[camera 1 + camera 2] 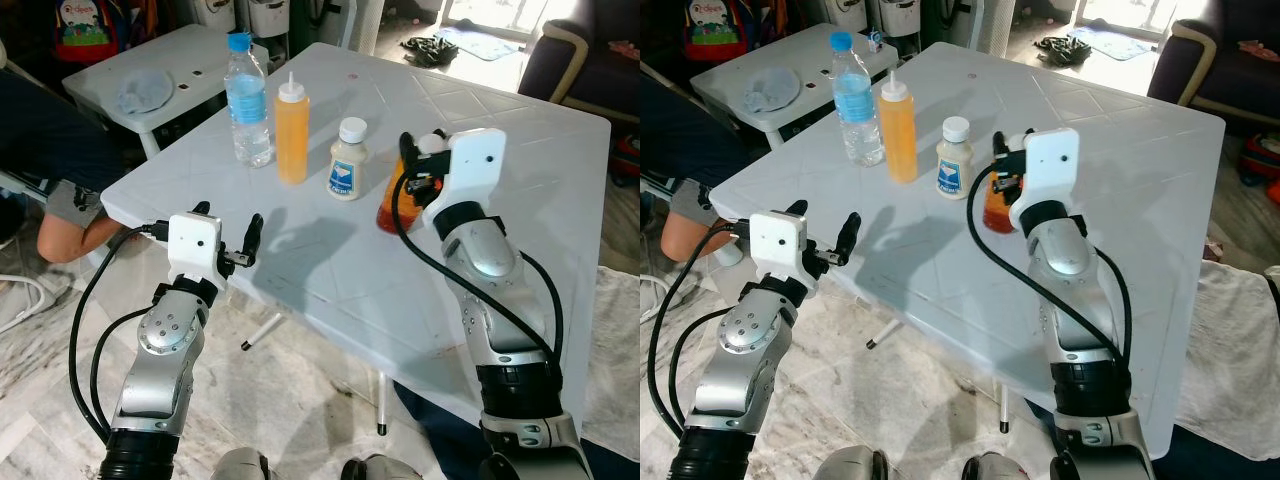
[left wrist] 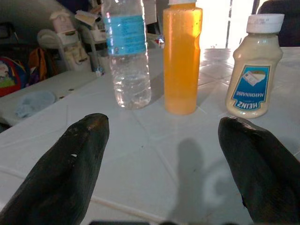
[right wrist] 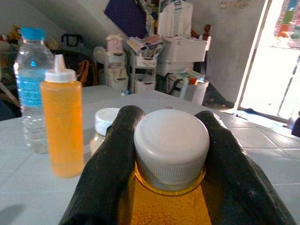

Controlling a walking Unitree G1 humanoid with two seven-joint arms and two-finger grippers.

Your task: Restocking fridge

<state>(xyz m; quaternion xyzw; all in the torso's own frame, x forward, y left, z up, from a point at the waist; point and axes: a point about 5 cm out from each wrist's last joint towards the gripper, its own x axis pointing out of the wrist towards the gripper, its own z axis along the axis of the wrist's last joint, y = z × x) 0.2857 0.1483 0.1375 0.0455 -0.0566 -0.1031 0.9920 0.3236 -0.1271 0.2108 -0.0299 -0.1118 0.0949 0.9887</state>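
Our right gripper (image 3: 168,154) hides most of the amber bottle (image 1: 392,205), which stands on the white table (image 1: 520,170) just right of the mayonnaise bottle (image 1: 349,160); its fingers (image 3: 108,173) clamp the neck under the white cap (image 3: 171,145). Our left gripper (image 2: 161,164) hovers at the table's near edge, fingers spread wide and holding nothing, facing the water bottle (image 1: 246,100) and orange squeeze bottle (image 1: 291,130).
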